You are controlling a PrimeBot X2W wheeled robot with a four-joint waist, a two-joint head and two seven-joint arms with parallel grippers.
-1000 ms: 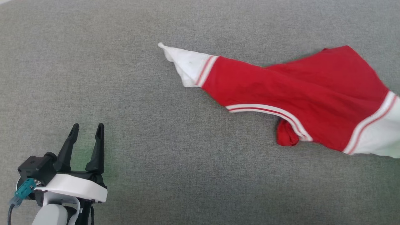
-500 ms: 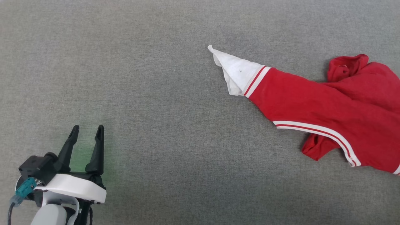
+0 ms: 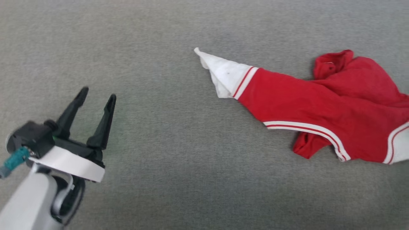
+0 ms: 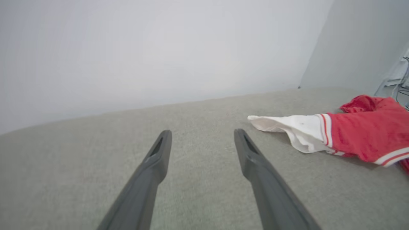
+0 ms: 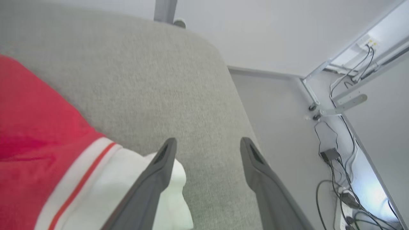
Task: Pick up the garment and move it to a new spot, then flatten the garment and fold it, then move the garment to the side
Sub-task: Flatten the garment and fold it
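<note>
Left gripper: fingers spread, empty, hovering over bare grey table toward left edge. Right gripper: fingers spread, nothing between them, one finger over white sleeve near table's right edge; contact unclear. Shirt: rumpled, stretched along table's right half, other sleeve's tip pointing toward left gripper, well apart from it. Step, likely: flattening not yet begun. Next move: left gripper goes to the sleeve on its side, right stays open, clear of cloth.
</note>
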